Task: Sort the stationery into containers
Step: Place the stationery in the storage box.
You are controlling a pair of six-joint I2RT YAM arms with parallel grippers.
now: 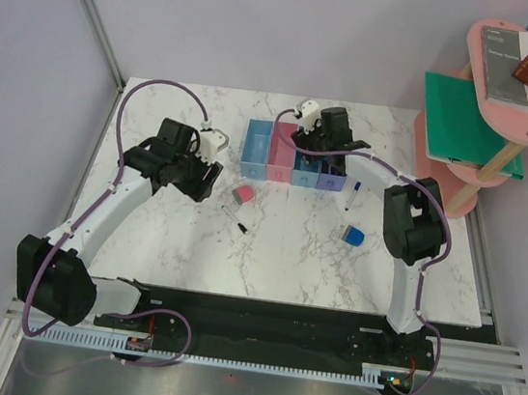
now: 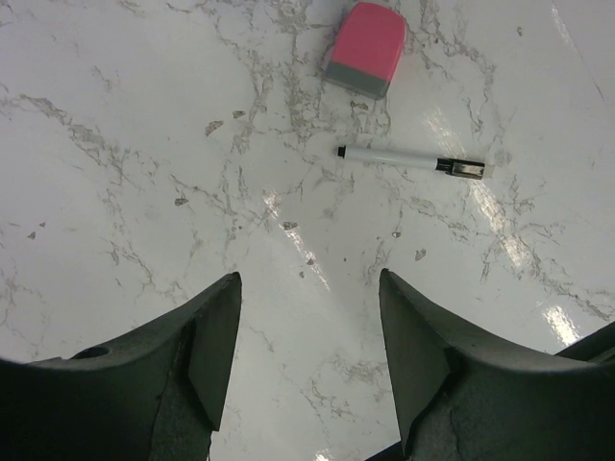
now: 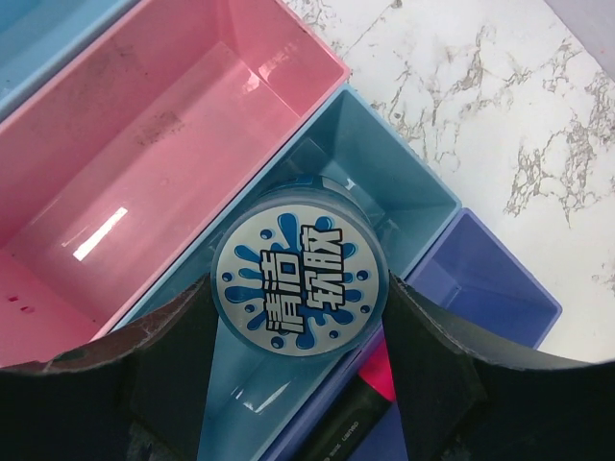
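Note:
The four joined bins [image 1: 284, 157] stand at the back of the table. My right gripper [image 3: 300, 300] is shut on a round blue tub [image 3: 300, 264] with a blue-splash label, held over the second light blue bin [image 3: 415, 182]. A pink-tipped black marker [image 3: 370, 408] lies in the purple-blue bin [image 3: 485, 279]. The pink bin [image 3: 144, 182] is empty. My left gripper [image 2: 309, 322] is open and empty above the marble, short of the pink-grey eraser [image 2: 365, 48] and the thin pen [image 2: 411, 160]. A blue-capped white marker [image 1: 353, 198] and a blue block [image 1: 353, 236] lie in front of the bins.
A pink round shelf [image 1: 510, 103] with books and a green folder [image 1: 469, 122] stands at the back right. The eraser [image 1: 242, 195] and pen [image 1: 240, 220] lie mid-table between the arms. The table's right edge runs near the right arm [image 1: 416, 227].

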